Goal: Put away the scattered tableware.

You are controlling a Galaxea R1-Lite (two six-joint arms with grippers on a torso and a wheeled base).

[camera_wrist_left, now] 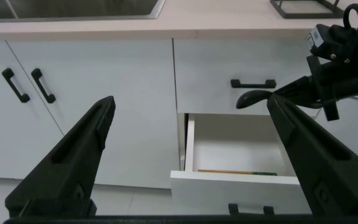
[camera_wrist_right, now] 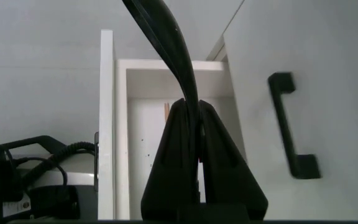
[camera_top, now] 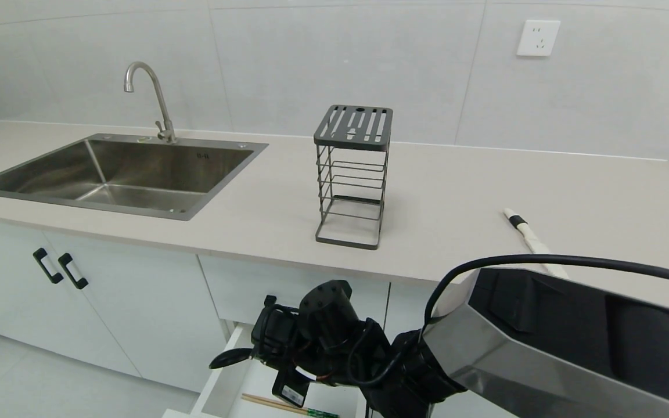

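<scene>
My right gripper (camera_top: 265,343) is shut on the handle of a black spoon (camera_top: 231,359), whose bowl sticks out to the left above the open white drawer (camera_top: 213,386). In the right wrist view the fingers (camera_wrist_right: 178,155) pinch the spoon (camera_wrist_right: 161,34) over the drawer (camera_wrist_right: 107,124). A pair of wooden chopsticks (camera_top: 288,406) lies inside the drawer. My left gripper (camera_wrist_left: 191,155) stands open and holds nothing, low in front of the cabinets, facing the drawer (camera_wrist_left: 229,177) and the spoon (camera_wrist_left: 253,98). A white utensil with a black band (camera_top: 529,235) lies on the counter at the right.
A dark wire rack (camera_top: 353,174) stands mid-counter, with a steel sink (camera_top: 119,174) and tap (camera_top: 154,98) to its left. Cabinet doors with black handles (camera_top: 60,268) are left of the drawer. Another drawer front with a black handle (camera_wrist_left: 252,83) sits above the open one.
</scene>
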